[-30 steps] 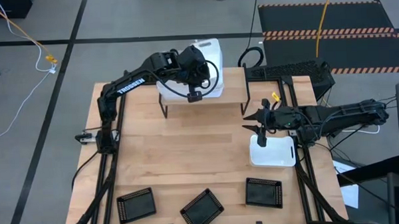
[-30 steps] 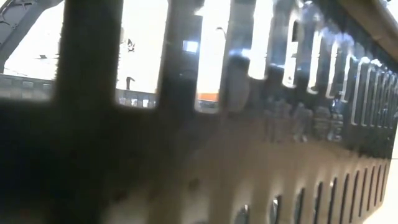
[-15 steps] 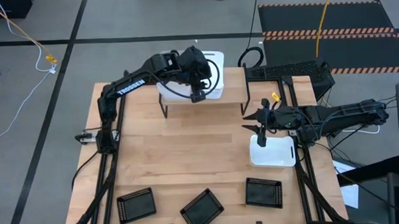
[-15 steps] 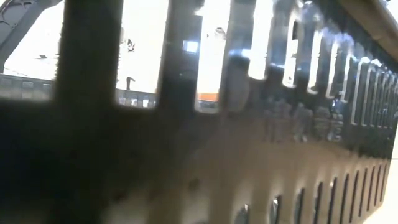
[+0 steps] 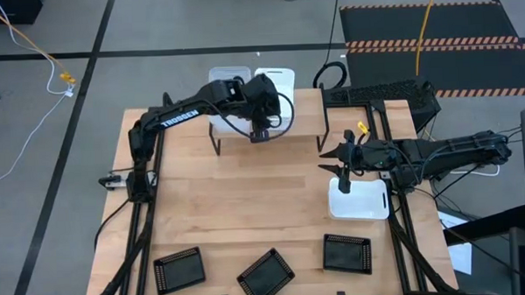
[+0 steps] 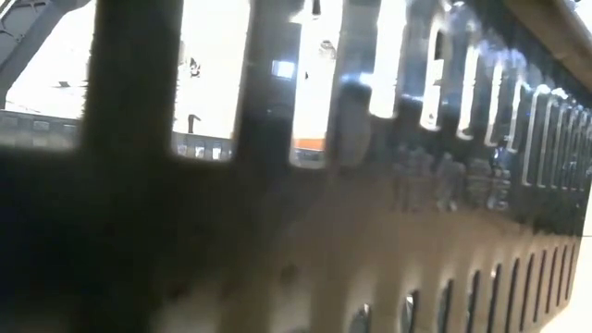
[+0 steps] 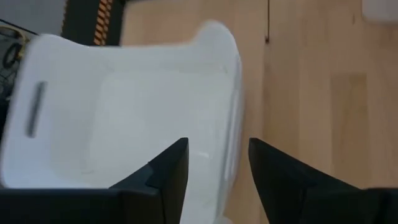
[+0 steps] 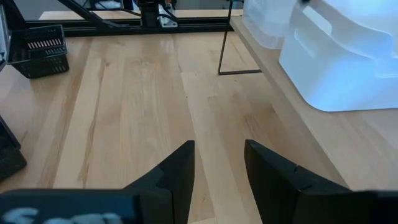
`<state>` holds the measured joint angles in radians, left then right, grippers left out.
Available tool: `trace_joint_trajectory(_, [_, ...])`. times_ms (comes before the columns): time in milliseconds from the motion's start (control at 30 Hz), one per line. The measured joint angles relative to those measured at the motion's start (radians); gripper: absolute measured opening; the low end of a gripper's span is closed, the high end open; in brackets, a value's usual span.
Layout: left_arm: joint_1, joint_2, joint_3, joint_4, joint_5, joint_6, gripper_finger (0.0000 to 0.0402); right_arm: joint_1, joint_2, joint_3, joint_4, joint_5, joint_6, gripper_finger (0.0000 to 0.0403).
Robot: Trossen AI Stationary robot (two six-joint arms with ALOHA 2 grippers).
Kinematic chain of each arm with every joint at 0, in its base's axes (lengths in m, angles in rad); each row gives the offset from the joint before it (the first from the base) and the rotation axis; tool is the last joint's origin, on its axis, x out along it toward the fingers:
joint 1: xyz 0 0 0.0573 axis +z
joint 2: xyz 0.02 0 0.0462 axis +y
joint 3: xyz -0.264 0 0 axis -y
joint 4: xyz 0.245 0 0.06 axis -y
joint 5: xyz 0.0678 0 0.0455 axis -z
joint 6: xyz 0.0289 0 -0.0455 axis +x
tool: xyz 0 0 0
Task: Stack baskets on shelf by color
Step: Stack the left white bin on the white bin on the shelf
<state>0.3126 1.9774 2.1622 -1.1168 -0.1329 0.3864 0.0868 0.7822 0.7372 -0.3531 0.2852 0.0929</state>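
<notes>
On the shelf (image 5: pixel 307 120) at the table's (image 5: pixel 238 201) twelve o'clock edge stand two groups of baskets side by side: the clear baskets (image 5: pixel 227 79), translucent and faintly grey, and just to their three o'clock the white basket on the shelf (image 5: pixel 278 79) — opaque, with rounded corners. The left wrist view shows it close: smooth glossy walls, a narrow slot handle in one end, a rim that dips at the short side. How many baskets are nested in each group cannot be told.

The left gripper (image 5: pixel 258 130) hangs over the six o'clock rim of that white basket. Its jaws stand apart with the rim's wall between them, and they do not press on it; the fingers (image 7: pixel 168 171) hold nothing.

The right gripper (image 5: pixel 343 167) waits at the table's three o'clock side, jaws parted and empty, above another white basket (image 5: pixel 361 201) lying flat on the wood near the right edge.

Along the six o'clock edge sit the black baskets (image 5: pixel 178 269) — three, well apart from one another, with perforated mesh walls; the middle one is turned at an angle. One of them fills the low view, its slotted wall pressed up against the lens.
</notes>
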Motion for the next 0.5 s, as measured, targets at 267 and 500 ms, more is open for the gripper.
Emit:
trace_joint_trajectory(267, [0.003, 0.002, -0.092, 0.020, -0.016, -0.005, 0.0170, 0.000, 0.000, 0.000, 0.000, -0.002, 0.006, 0.0134])
trace_joint_trajectory(500, [0.007, 0.002, -0.092, 0.027, -0.052, -0.166, 0.0170, 0.000, 0.000, 0.000, 0.000, -0.002, 0.001, 0.0134])
